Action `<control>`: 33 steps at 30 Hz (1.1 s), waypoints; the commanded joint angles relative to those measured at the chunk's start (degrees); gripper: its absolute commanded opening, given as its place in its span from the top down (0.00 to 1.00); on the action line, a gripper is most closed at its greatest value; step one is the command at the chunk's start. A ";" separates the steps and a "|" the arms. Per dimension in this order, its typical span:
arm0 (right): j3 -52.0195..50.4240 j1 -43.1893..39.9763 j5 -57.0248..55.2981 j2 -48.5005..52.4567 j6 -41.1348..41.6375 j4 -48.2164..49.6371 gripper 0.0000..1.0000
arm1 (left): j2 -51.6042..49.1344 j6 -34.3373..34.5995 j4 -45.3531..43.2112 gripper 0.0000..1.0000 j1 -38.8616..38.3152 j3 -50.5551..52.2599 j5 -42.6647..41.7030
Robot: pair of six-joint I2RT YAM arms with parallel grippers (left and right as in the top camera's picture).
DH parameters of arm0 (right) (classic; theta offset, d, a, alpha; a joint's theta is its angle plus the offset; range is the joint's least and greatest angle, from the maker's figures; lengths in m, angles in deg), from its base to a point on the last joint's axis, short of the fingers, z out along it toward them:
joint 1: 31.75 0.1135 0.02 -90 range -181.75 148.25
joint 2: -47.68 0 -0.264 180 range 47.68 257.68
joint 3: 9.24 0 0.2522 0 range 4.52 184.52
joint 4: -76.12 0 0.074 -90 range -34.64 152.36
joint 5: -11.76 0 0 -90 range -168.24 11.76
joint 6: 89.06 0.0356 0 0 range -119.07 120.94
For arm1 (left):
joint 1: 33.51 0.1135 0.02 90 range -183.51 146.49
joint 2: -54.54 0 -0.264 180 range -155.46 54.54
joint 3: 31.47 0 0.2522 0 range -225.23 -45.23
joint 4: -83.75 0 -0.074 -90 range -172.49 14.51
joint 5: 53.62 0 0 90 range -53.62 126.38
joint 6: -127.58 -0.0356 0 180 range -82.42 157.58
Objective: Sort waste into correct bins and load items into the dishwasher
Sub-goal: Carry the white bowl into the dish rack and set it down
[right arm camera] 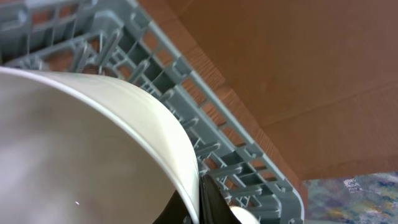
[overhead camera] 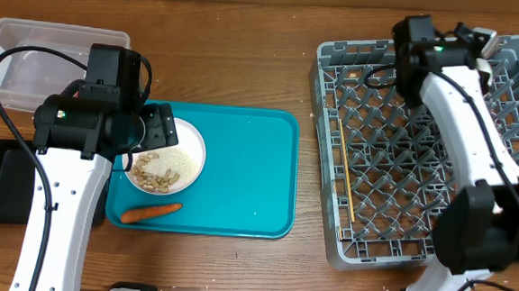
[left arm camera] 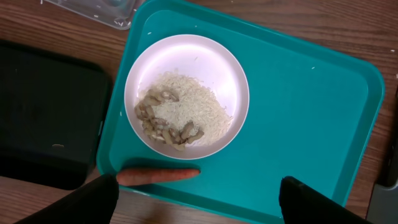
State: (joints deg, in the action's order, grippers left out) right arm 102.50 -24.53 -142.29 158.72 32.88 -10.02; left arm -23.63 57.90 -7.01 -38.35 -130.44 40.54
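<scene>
A white bowl (overhead camera: 185, 148) (left arm camera: 199, 62) of beige food scraps (overhead camera: 156, 172) (left arm camera: 166, 126) sits on the teal tray (overhead camera: 249, 172) (left arm camera: 298, 112). An orange carrot (overhead camera: 151, 212) (left arm camera: 158, 176) lies by the tray's front edge. My left gripper (overhead camera: 152, 125) (left arm camera: 199, 202) hovers open above the white bowl. At the far right corner of the grey dish rack (overhead camera: 402, 172) (right arm camera: 205, 118), my right gripper (overhead camera: 482, 51) (right arm camera: 199, 199) is shut on the rim of a white dish (right arm camera: 81, 143). Chopsticks (overhead camera: 345, 182) lie along the rack's left side.
The clear tub (overhead camera: 31, 46) (left arm camera: 93, 9) stands at the back left. The black tray (overhead camera: 5, 180) (left arm camera: 43, 112) lies left of the teal tray. My left arm covers part of both. Brown cardboard (right arm camera: 298, 56) rises behind the rack.
</scene>
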 commanded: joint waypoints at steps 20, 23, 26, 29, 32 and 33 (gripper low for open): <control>-5.90 10.21 5.05 5.77 4.50 -1.20 0.96 | 0.17 -1.05 0.11 0.13 0.17 -0.28 0.68; -6.10 11.28 6.58 5.77 6.29 -1.49 0.94 | 0.17 -1.05 0.07 0.12 0.17 -0.28 0.70; -6.49 12.04 7.65 5.77 6.54 -1.68 0.94 | 0.17 -1.07 0.17 0.12 0.17 -0.28 0.70; -6.75 12.50 6.27 5.77 7.15 -3.34 0.93 | 0.17 -1.09 0.39 0.12 0.17 -0.28 0.72; -6.73 12.44 0.07 5.35 11.61 -7.41 0.93 | 0.17 -1.09 0.42 0.11 0.17 -0.26 0.72; -6.71 12.28 -2.34 5.20 13.88 -9.22 0.93 | 0.17 -1.09 0.39 0.11 0.17 -0.28 0.70</control>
State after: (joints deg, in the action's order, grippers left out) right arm 97.60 -12.57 -144.89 163.36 42.63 -16.65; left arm -23.63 57.90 -6.79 -38.35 -130.44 40.54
